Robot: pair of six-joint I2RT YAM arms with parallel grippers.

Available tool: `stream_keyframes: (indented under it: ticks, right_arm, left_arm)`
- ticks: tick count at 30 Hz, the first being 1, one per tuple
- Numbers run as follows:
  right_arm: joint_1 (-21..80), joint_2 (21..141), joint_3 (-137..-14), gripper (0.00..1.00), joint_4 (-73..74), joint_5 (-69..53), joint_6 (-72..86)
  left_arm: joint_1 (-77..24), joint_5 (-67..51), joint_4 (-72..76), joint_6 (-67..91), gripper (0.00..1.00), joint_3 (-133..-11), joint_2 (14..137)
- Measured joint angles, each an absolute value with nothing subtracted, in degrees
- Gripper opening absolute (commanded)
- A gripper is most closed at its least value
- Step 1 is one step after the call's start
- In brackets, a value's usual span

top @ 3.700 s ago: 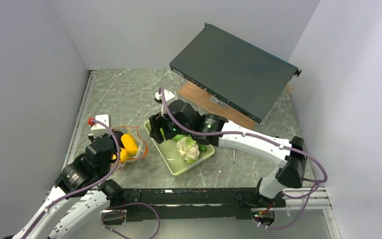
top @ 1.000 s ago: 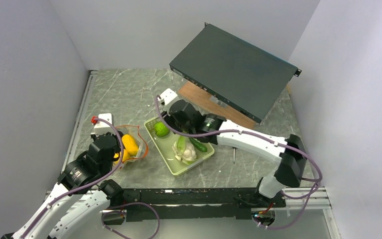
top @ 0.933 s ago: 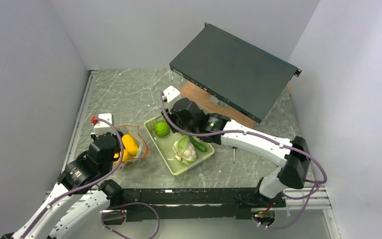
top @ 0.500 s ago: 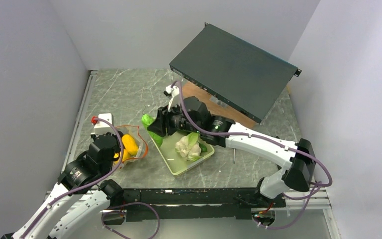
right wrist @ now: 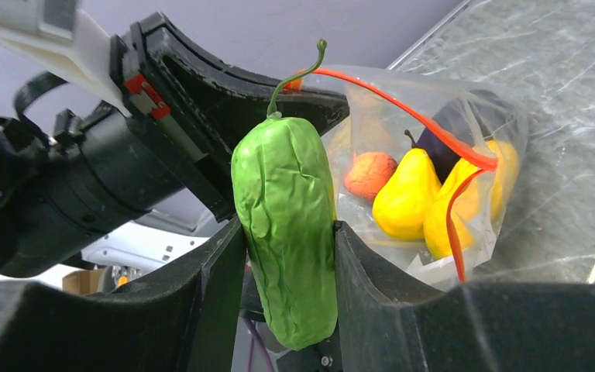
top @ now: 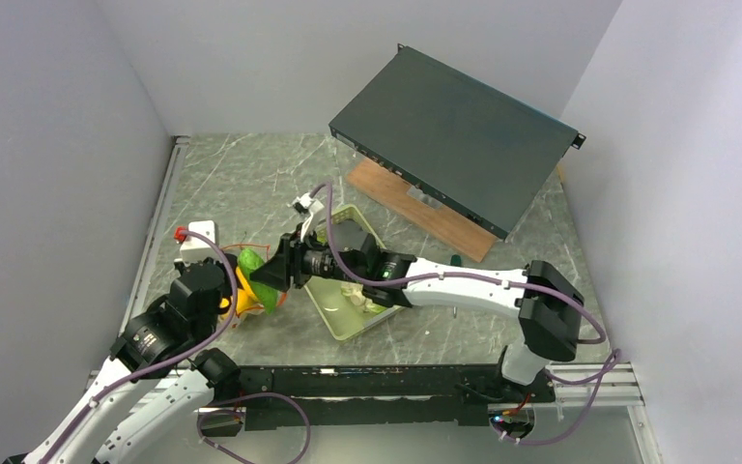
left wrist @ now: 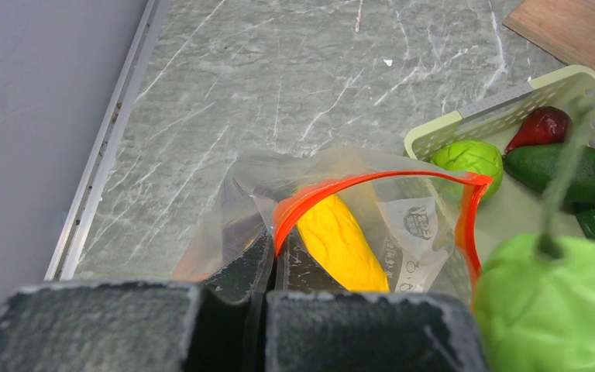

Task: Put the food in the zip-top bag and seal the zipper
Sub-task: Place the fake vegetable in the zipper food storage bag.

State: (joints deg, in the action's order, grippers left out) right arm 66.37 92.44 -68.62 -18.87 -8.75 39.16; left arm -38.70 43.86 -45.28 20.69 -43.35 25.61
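Observation:
The clear zip-top bag [top: 251,290] lies at the left with its mouth open. My left gripper [left wrist: 273,252] is shut on its red-orange zipper [left wrist: 356,180] rim and holds it up. Inside show yellow corn [left wrist: 339,242], an orange peach [right wrist: 369,175], a purple eggplant [right wrist: 449,133] and a yellow pear-shaped piece [right wrist: 407,198]. My right gripper [right wrist: 287,260] is shut on a long green pepper [right wrist: 283,178], held upright at the bag's mouth [top: 254,274]. The white cauliflower [top: 359,295] and the dark green cucumber [left wrist: 565,174] lie in the basket.
The pale green slatted basket [left wrist: 472,120] stands just right of the bag and also holds a light green piece [left wrist: 469,157] and a dark red one [left wrist: 542,128]. A black flat box [top: 454,135] rests tilted on a wooden board [top: 415,203] at the back right.
My right gripper took the green pepper out of the basket and carried it left to the bag's mouth. My left gripper kept hold of the bag's rim.

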Motion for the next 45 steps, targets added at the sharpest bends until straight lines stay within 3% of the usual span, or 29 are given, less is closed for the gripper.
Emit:
stream_keyframes:
  ticks: [15,27,45]
  right_arm:
    - [68.99,102.98,-70.02,0.04,-25.61,-8.64,29.26]
    - [69.21,109.56,-81.49,0.07,-14.24,-6.59,27.14]
    - [68.42,112.44,-90.00,0.09,-1.54,5.32,61.47]
  left_arm:
    - [-38.70,43.86,-45.32,20.67,0.00,-43.35,25.02]
    - [-38.54,44.49,-45.36,20.67,0.00,-43.35,24.82]
    - [-38.54,44.40,-45.36,20.69,0.00,-43.35,24.84]
